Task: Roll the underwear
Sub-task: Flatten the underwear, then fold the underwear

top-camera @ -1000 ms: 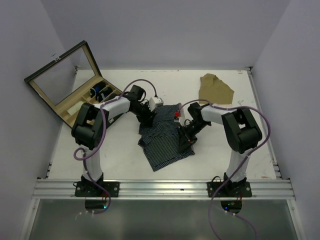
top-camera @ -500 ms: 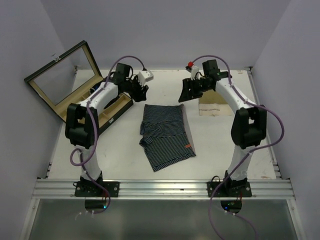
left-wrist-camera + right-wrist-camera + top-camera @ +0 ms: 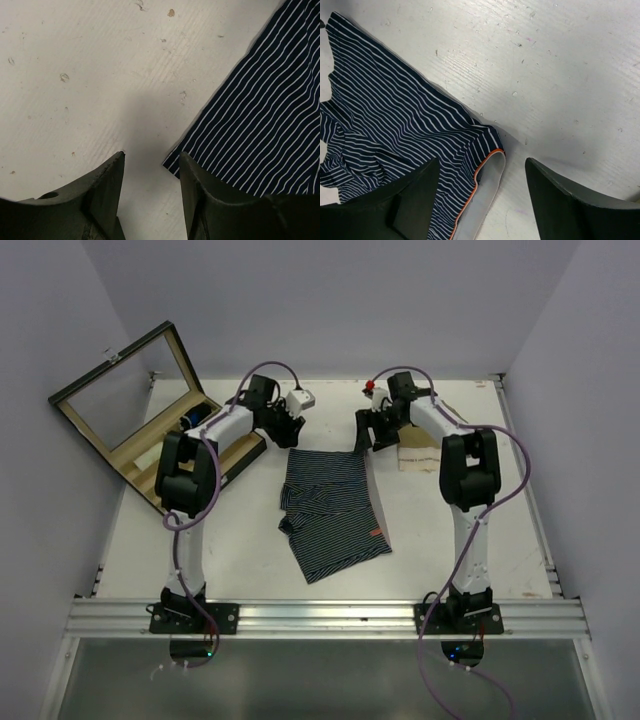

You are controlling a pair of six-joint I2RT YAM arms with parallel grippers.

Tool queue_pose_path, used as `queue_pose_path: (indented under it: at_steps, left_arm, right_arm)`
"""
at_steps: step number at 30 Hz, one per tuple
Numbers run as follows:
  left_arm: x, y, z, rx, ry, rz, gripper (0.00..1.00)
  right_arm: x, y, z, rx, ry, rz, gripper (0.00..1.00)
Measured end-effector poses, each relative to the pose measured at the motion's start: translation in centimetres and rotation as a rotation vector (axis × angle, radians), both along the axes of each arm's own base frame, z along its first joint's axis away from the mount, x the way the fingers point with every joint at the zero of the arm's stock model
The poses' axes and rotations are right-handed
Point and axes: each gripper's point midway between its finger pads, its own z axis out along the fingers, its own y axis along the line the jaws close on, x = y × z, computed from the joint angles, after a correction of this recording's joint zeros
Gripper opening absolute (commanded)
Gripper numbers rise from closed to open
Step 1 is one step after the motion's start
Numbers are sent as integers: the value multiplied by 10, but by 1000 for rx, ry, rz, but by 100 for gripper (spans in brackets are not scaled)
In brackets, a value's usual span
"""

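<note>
**Item 1: underwear** [image 3: 335,505]. Navy with thin white stripes. It lies flat and unrolled at the middle of the counter [image 3: 450,540], with a few creases along its 9 o'clock side. The far edge is straight. The near part runs out toward 5 o'clock. A small orange tab shows on the 3 o'clock edge.

**Item 2: left pincer** [image 3: 285,430]. It sits at the garment's 11 o'clock corner. In the left wrist view the pincer [image 3: 150,172] stands moderately parted and holds nothing. The striped corner of the underwear [image 3: 260,125] reaches into the gap and ends just beside the finger on the 3 o'clock side. Whether the cloth touches that finger cannot be told. Bare counter [image 3: 75,75] fills the rest of the view.

**Item 3: right pincer** [image 3: 365,435]. It sits at the garment's 1 o'clock corner. In the right wrist view the pincer [image 3: 482,162] stands wide and holds nothing. The waistband corner of the underwear [image 3: 395,110], with orange piping and a pale lining, lies between the two fingers.

**Item 4: wooden box** [image 3: 140,455]. Its glazed lid is raised. It stands at the counter's 10 o'clock.

**Item 5: tan cloth** [image 3: 420,458]. It lies at 2 o'clock of the underwear, partly hidden by the right arm.
</note>
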Motion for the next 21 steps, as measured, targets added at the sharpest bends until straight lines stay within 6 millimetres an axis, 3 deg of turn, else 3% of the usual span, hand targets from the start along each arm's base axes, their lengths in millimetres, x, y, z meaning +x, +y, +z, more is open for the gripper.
queue_pose_path:
  at_steps: [9,10,14,21]
  left_arm:
    - [5,1,-1,1,-9,21,50]
    - [5,1,-1,0,-11,21,50]
    - [5,0,-1,0,-12,22,50]
    - [5,-1,-12,-1,10,16,47]
  right_arm:
    - [4,2,-4,6,-10,-1,40]
    - [5,2,-7,5,-9,1,32]
    - [2,3,-24,21,24,15,21]
    - [4,0,-26,50,26,38,4]
